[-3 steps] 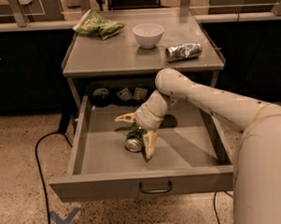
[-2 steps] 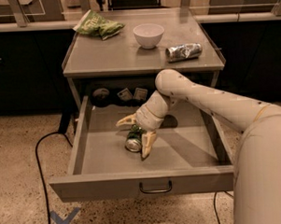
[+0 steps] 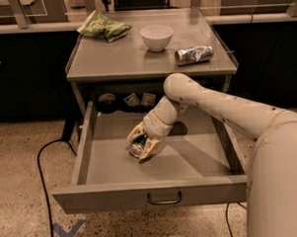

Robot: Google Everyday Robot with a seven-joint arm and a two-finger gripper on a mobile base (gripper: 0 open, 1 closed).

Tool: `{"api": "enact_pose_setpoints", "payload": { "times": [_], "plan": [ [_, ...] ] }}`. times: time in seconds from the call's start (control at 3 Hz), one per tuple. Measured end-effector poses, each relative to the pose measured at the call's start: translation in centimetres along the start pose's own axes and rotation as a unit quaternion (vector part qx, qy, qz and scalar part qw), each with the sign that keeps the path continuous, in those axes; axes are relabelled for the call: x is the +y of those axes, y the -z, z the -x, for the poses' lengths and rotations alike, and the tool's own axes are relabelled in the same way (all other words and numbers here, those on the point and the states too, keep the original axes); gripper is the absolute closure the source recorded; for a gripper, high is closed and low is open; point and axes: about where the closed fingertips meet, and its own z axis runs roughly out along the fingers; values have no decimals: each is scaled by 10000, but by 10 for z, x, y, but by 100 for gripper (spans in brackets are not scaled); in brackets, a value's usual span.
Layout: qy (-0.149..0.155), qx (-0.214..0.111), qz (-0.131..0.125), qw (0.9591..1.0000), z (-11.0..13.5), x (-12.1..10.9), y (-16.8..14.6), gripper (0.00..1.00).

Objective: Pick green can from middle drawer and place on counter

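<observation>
Jaws of the gripper point(image 3: 138, 146) are pictured closing on either side of the green can point(image 3: 136, 151), low inside the open middle drawer point(image 3: 200, 162) and left of its centre. The can's silver end is turned toward the drawer front; it is resting on the drawer floor.

The can is kept well apart from the left wall and from the front panel, where a small dark handle point(image 3: 164, 198) is fixed. Bare grey floor is seen to the right of the gripper and ahead of it, shaded in part by the arm point(image 3: 212, 105), which is angled in from the right, over the right wall and just below the table's front edge.

On the table point(image 3: 121, 57), the front left and the middle strip are left bare. A white bowl point(image 3: 157, 37) is set toward the back at centre, a crushed silver can point(image 3: 194, 54) is laid on its side near the right edge, and a green bag point(image 3: 104, 27) is placed at the back left corner.

Small items point(image 3: 133, 100) are lodged in the shadowed recess behind the drawer. A black cable point(image 3: 42, 169) is trailed across the speckled floor at left, near a blue taped cross point(image 3: 68, 235).
</observation>
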Motion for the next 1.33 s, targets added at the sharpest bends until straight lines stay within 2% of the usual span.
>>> {"api": "enact_pose_setpoints", "payload": {
  "times": [0.33, 0.67, 1.0, 1.33],
  "plan": [
    [3, -37, -50, 10000, 2, 2, 1, 88],
    [215, -331, -517, 9979, 24, -4, 23, 100],
    [786, -538, -1074, 9896, 72, -24, 86, 100],
    [1379, -592, -1522, 9769, 124, -47, 151, 100]
  ]
}}
